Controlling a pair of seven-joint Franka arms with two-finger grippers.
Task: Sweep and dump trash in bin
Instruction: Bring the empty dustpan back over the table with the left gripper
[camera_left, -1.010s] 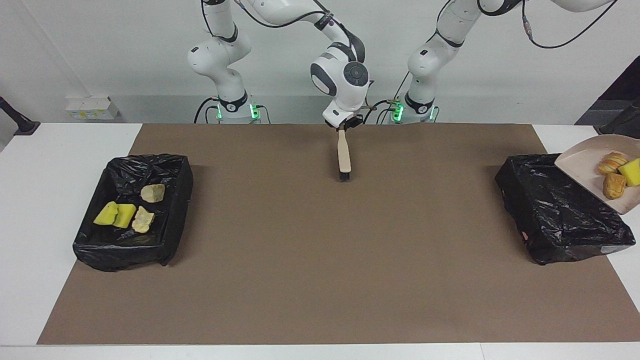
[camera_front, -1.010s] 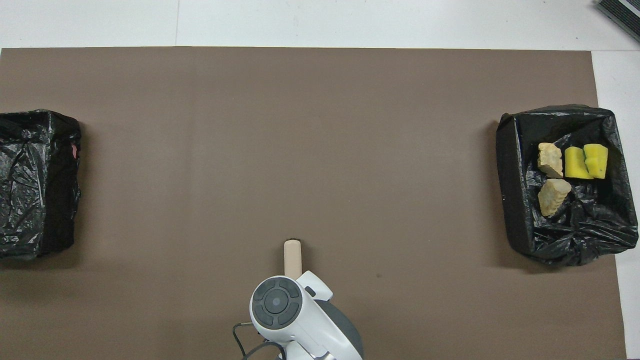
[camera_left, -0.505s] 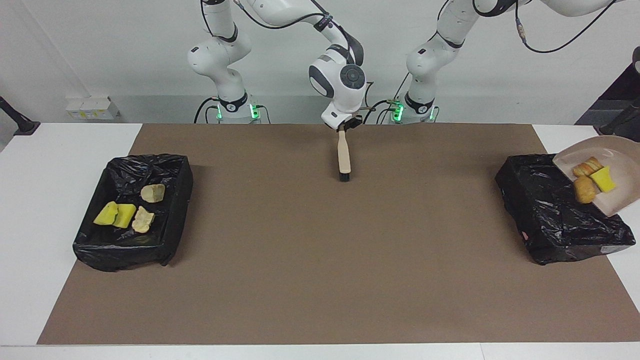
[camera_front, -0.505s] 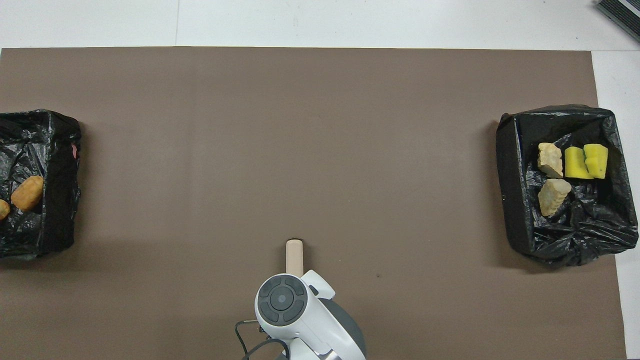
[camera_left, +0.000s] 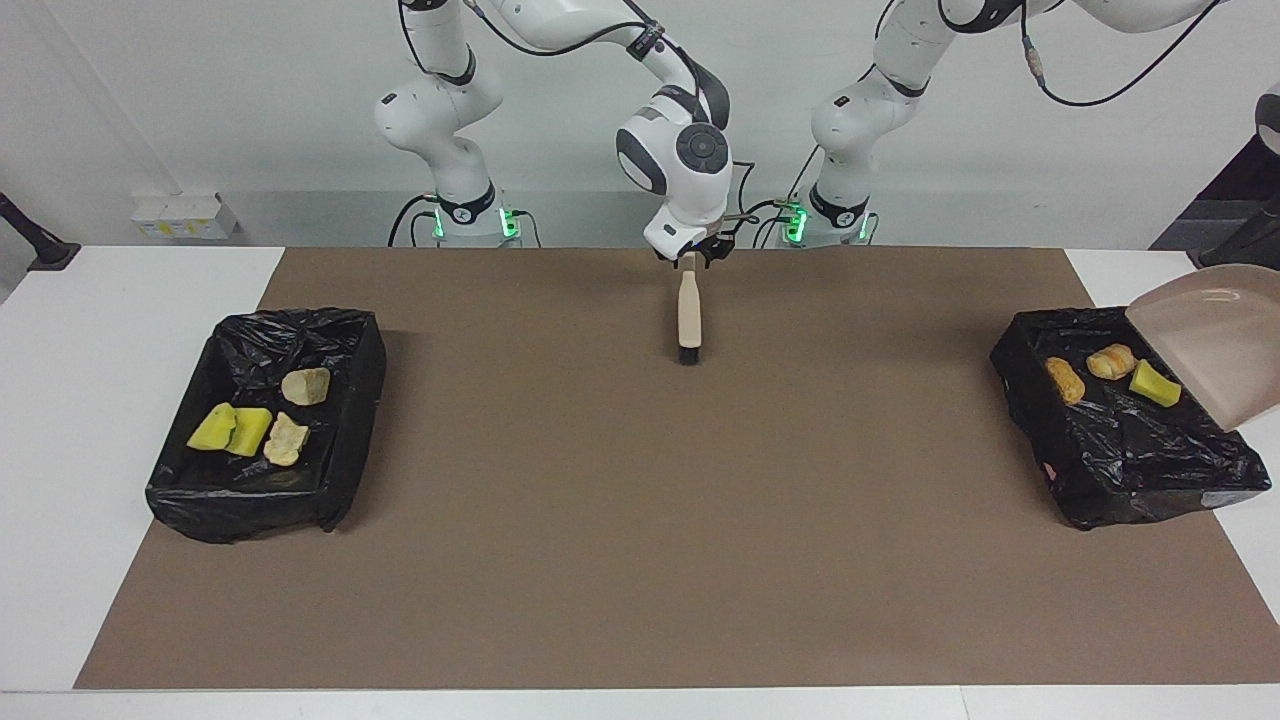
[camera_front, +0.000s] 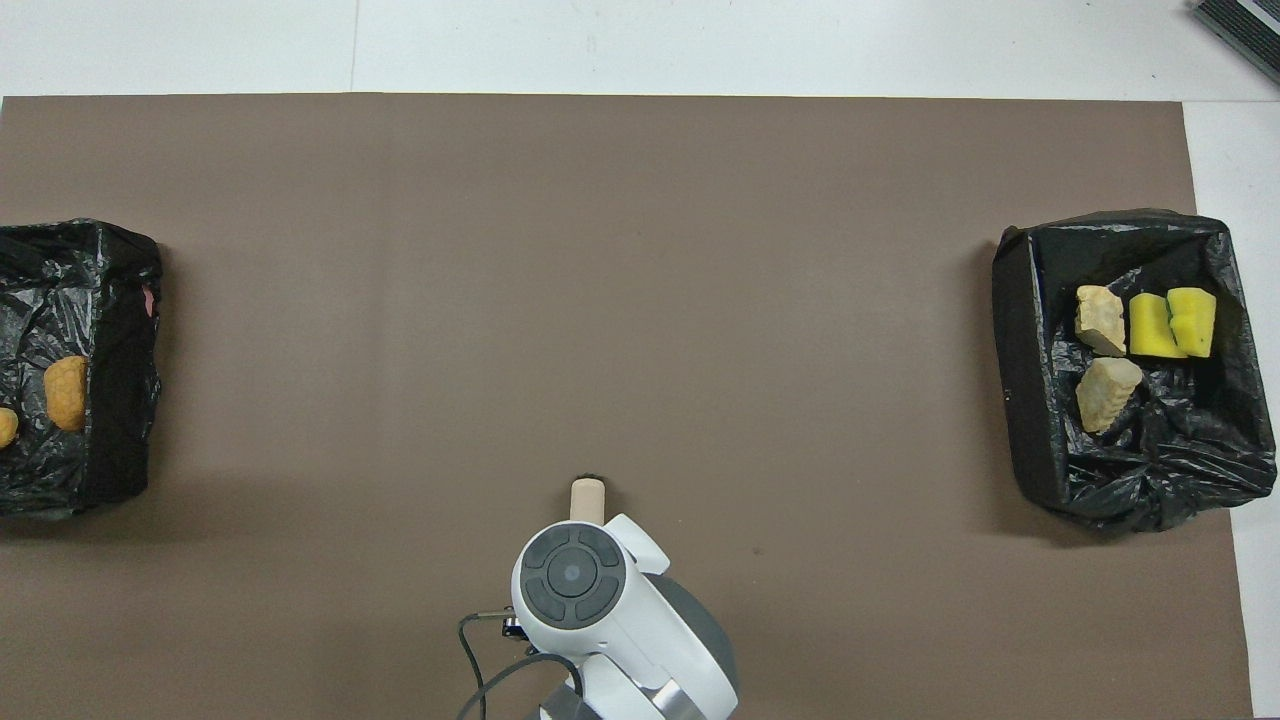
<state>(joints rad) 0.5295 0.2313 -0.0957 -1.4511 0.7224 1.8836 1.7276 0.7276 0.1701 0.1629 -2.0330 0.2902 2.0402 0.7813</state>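
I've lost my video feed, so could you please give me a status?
Left end effector off-view, shut on beige dustpan. Right end effector at handle of beige black-bristled brush. Sponge and bread scraps all inside two black-lined bins.

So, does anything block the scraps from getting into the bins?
Nothing visible does. Three scraps already lie in the bin at the left arm's end, under the tipped dustpan. Four more scraps lie in the other bin.

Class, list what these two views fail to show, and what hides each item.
Left gripper: outside both views; the frame edge cuts the dustpan in the facing view.
Right gripper: hidden under its own wrist in the overhead view, with most of the brush.
Bin at the left arm's end: cut by the overhead view's edge.
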